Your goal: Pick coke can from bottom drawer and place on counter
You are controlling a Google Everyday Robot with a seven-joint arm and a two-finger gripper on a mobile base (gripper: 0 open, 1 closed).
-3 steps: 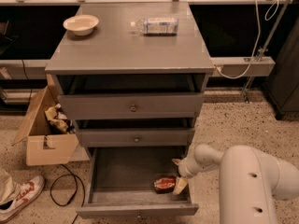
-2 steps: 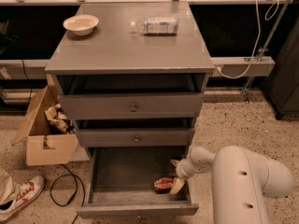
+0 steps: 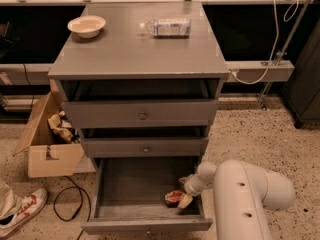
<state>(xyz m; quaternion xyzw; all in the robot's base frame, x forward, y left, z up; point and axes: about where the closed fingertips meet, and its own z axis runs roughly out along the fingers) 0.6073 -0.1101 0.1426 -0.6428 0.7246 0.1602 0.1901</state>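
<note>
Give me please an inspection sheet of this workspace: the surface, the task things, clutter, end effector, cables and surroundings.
Surface: the flat grey counter carries a cream round bowl and a clear plastic bottle lying on its side.
Job's things: the small red coke can lies in the open grey bottom drawer, near its right front corner, not on the counter.
Clutter: an open cardboard box holding scraps, left of the cabinet.
Grippers: the end effector is inside the drawer, at the can's right side.
Cables: a black cable looped on the floor; a white cable hanging at right.
Surroundings: speckled floor; a white and red shoe at lower left.
</note>
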